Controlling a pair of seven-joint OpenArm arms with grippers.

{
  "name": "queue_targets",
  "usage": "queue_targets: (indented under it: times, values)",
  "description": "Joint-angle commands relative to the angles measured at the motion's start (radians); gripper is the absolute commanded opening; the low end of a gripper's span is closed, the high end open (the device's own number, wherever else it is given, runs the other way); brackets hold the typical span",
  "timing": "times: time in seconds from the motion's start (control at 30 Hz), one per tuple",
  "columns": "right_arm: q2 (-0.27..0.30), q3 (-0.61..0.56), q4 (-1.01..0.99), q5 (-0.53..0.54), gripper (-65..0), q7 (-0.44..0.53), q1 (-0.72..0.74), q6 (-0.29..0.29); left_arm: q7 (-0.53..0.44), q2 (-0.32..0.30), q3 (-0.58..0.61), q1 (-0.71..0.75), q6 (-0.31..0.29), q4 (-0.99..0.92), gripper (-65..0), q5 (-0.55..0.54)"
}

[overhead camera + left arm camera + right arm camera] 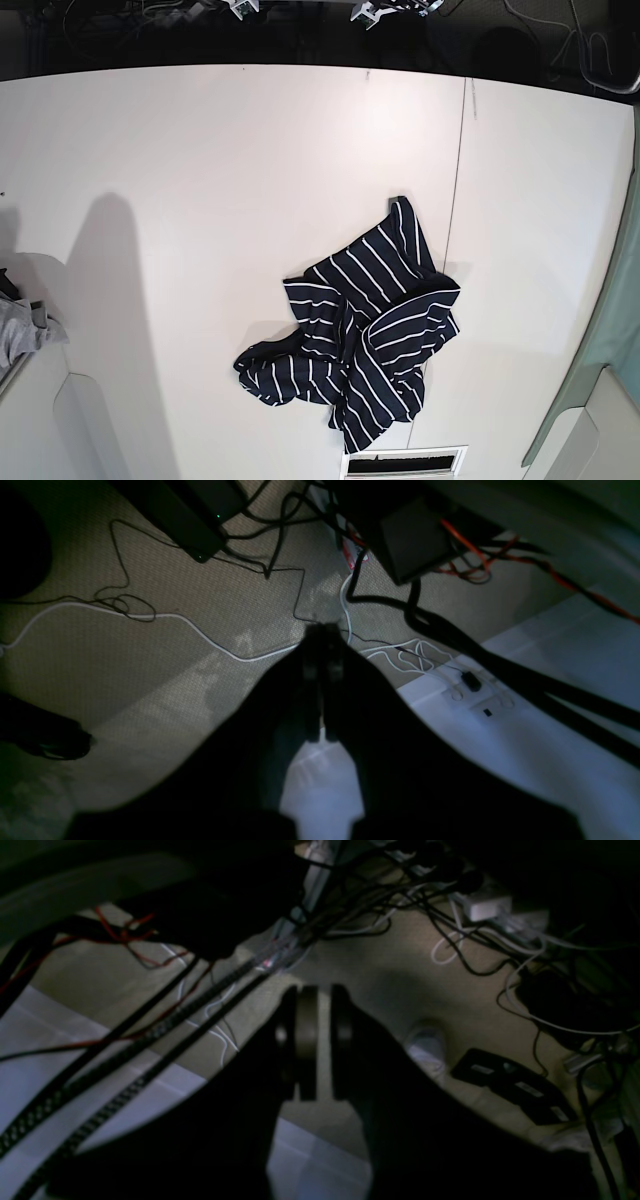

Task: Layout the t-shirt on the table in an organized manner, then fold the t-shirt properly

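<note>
The t-shirt lies across the table's [200, 200] dark seam [457, 200], mostly left of it with its right part reaching over, toward the near edge, bunched in a crumpled heap with folds lapped over one another. Only small parts of the arms show at the top edge of the base view. Both wrist views look down past the table edge at carpet and tangled cables [125, 602]. Left gripper [322, 680]: jaws pressed together, holding nothing. Right gripper [314, 1040]: jaws nearly together with a thin gap, also holding nothing. Judgement: layout not yet begun; best approach is to bring both arms over the heap, pinch two outer edges well apart from each other, such as hem corners or shoulders, and draw them outward so the cloth spreads flat before any fold. Grabbing the middle risks lifting several layers at once. No brand, label or legible writing visible anywhere.
</note>
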Motion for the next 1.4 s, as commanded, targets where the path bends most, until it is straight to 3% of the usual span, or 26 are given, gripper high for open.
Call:
queue_targets:
  times: [0.0, 0.67, 1.37]
  values:
    - [0.000, -0.002, 0.004, 0.001, -61.4, 0.007, -0.006, 0.011, 0.000, 0.002, 0.002, 0.001, -0.010, 0.002, -65.0, -0.002]
    - [0.000, -0.002, 0.004, 0.001, -61.4, 0.007, -0.008, 0.011, 0.000, 0.002, 0.002, 0.018, -0.011, 0.003, -65.0, -0.002]
    - [0.000, -0.002, 0.054, 0.001, -61.4, 0.007, -0.076, 0.011, -0.018, 0.002, 0.002, 0.158, -0.014, 0.139, -65.0, 0.000]
